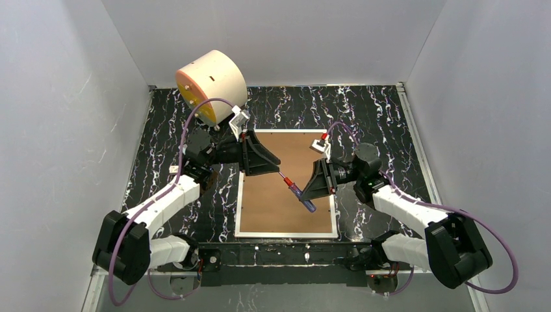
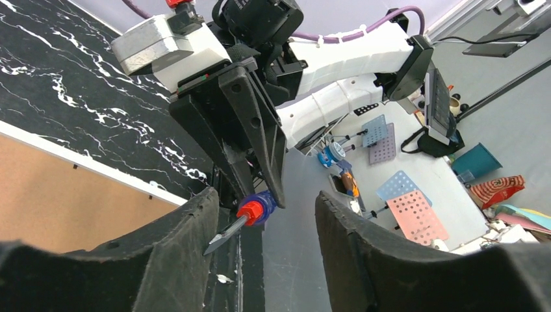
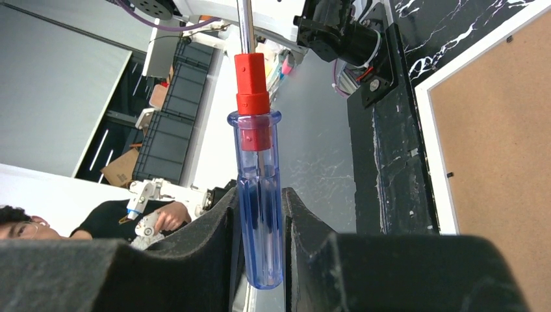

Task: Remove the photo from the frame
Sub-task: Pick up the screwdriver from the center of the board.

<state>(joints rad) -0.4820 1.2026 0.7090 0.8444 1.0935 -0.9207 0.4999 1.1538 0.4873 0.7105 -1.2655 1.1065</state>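
The frame point(image 1: 273, 211) lies face down on the black marbled table, its brown back panel up inside a thin white border. The photo is hidden under that panel. My right gripper point(image 1: 305, 190) hovers over the panel's right half, shut on the clear blue handle of a screwdriver point(image 1: 297, 192) with a red collar. Its blade points up-left at my left gripper point(image 1: 278, 166). In the left wrist view my left gripper point(image 2: 268, 198) is open and the screwdriver point(image 2: 255, 209) has its tip beside the left finger point(image 2: 188, 240). In the right wrist view the screwdriver point(image 3: 260, 214) sits clamped in my right gripper point(image 3: 260, 194).
A cream cylinder with an orange face point(image 1: 209, 91) lies at the back left corner, close to the left arm's wrist. White walls close in the table on three sides. A black rail point(image 1: 286, 253) runs along the near edge between the arm bases.
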